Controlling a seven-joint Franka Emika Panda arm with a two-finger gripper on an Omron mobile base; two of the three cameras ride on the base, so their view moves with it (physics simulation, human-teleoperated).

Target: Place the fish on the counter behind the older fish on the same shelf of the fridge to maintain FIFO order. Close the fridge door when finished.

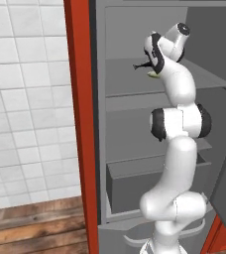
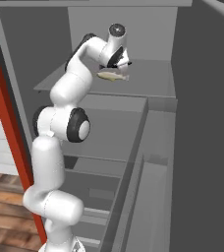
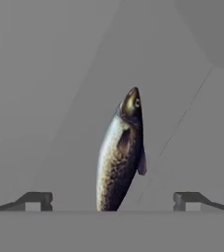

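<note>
My gripper (image 3: pixel 113 201) is open deep inside the fridge (image 1: pixel 80 124), over the upper shelf (image 2: pixel 153 78). The fish (image 3: pixel 120 157), dark and speckled, lies on the shelf between the two spread fingertips (image 3: pixel 35 199), and neither touches it. The older fish (image 2: pixel 112 76), pale, rests on the same shelf just in front of the gripper (image 2: pixel 121 66), nearer the opening. A yellowish bit of the older fish (image 1: pixel 152 75) shows below the hand (image 1: pixel 147 67). The counter is out of view.
The fridge door (image 2: pixel 202 147) stands open on the right, its rails close to the arm. Lower shelves and a grey box-shaped drawer (image 1: pixel 130 186) sit under the arm. A white tiled wall (image 1: pixel 26 99) and wood floor lie to the left.
</note>
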